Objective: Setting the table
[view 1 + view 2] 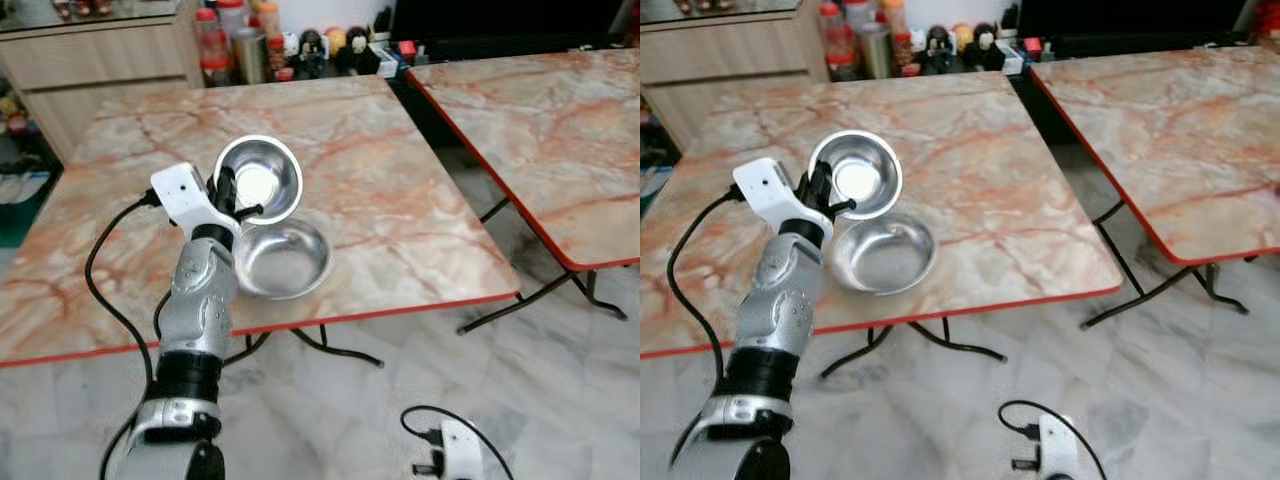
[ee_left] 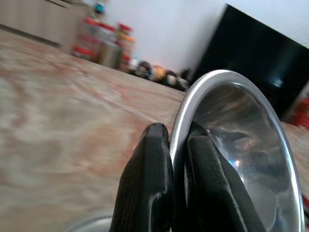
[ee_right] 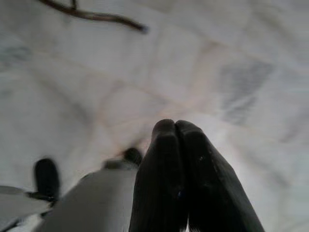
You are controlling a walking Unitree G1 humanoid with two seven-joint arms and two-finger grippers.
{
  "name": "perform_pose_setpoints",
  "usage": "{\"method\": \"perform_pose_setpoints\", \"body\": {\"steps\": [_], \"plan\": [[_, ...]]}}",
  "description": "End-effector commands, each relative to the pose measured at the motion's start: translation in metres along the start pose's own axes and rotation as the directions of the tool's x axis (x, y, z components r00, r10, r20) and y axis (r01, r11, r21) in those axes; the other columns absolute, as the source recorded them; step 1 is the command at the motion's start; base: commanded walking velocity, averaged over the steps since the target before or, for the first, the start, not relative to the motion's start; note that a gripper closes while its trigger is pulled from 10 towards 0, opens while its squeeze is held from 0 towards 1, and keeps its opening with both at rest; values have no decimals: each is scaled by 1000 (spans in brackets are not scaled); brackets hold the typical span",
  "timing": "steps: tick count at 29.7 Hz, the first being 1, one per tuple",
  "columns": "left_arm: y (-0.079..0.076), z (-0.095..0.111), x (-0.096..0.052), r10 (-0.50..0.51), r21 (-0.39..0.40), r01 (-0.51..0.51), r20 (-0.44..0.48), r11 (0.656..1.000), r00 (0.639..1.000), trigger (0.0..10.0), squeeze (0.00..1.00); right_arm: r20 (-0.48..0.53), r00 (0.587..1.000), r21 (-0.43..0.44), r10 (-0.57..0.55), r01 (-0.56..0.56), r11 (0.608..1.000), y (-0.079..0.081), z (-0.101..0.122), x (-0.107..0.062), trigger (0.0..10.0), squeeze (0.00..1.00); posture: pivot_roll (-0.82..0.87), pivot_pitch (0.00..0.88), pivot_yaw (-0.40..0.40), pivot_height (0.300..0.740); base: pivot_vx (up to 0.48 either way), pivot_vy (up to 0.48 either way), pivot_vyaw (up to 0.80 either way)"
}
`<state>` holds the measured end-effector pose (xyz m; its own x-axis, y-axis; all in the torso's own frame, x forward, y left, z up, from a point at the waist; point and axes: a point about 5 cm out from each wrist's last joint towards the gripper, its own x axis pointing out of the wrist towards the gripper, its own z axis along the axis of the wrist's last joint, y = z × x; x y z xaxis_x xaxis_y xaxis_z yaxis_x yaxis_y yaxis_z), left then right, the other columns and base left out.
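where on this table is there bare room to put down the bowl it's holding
The left gripper pinches the lifted bowl by its rim, above a second bowl near the front edge. The marble table is bare right of both bowls and across its far half. Jars crowd behind its far edge.

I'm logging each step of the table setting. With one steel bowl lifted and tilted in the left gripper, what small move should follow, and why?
Probably carry the tilted round steel bowl sideways to bare marble table, then level it. The left gripper pinches its rim, and it hangs just above the second steel bowl lying flat near the table's front edge.
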<state>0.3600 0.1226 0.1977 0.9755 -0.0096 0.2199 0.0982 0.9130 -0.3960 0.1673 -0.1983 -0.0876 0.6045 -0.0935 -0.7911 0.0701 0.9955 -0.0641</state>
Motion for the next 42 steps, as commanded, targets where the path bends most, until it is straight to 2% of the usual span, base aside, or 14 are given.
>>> {"method": "perform_pose_setpoints", "body": {"steps": [1,4,5,9,12,14,18,22,26,30,34,38,42], "plan": [[9,10,1,10,20,-10,17,1000,1000,10000,0,10,1000,-2,21,-21,1000,9,4,1,10000,0,3,61,-15,740,262,0,0],[10,6,1,11,31,-11,-7,999,1000,10000,0,8,1000,-4,23,-23,1000,9,4,1,10000,0,4,60,-16,740,175,0,0],[11,0,-1,18,37,-16,-46,999,999,10000,0,5,1000,-8,24,-24,1000,9,3,1,10000,0,5,60,-16,740,0,0,0],[12,-6,-3,20,20,-19,-89,1000,996,10000,0,2,1000,-10,25,-25,1000,9,3,1,10000,0,4,62,-15,740,0,0,0],[10,-22,-9,-17,15,21,-198,1000,980,10000,0,-4,1000,-15,25,-25,1000,9,2,1,10000,0,5,62,-16,740,0,0,0],[6,-29,-14,-46,-31,39,-255,999,966,10000,0,-4,1000,-14,26,-26,1000,9,2,1,10000,0,5,62,-14,740,0,0,0],[4,-31,-16,-48,10,52,-276,999,960,10000,0,-4,1000,-16,28,-28,999,10,2,1,10000,0,6,63,-15,740,0,0,0],[6,-29,-13,23,-1,-25,-289,1000,957,10000,0,-8,1000,-25,30,-31,999,10,1,1,10000,0,8,63,-13,740,0,0,0],[-2,-28,-13,8,-18,-13,-299,1000,954,10000,0,-6,999,-28,35,-35,999,11,1,1,10000,0,10,61,-15,740,0,0,0],[-3,-35,-14,64,-39,-84,-367,996,928,10000,0,-7,999,-27,35,-35,999,12,1,1,10000,0,6,61,-10,740,0,0,0],[-6,-38,-14,69,-55,-98,-383,994,921,10000,0,-5,999,-27,38,-38,999,13,2,1,10000,0,6,61,-10,740,0,0,0],[-9,-38,-11,111,-69,-147,-375,987,920,10000,0,-8,999,-29,43,-43,999,14,1,1,10000,0,8,63,-9,740,0,0,0],[-13,-25,-4,122,-102,-159,-295,982,948,10000,0,-10,999,-29,45,-45,999,15,0,1,10000,0,4,61,-5,740,0,0,0]]}}
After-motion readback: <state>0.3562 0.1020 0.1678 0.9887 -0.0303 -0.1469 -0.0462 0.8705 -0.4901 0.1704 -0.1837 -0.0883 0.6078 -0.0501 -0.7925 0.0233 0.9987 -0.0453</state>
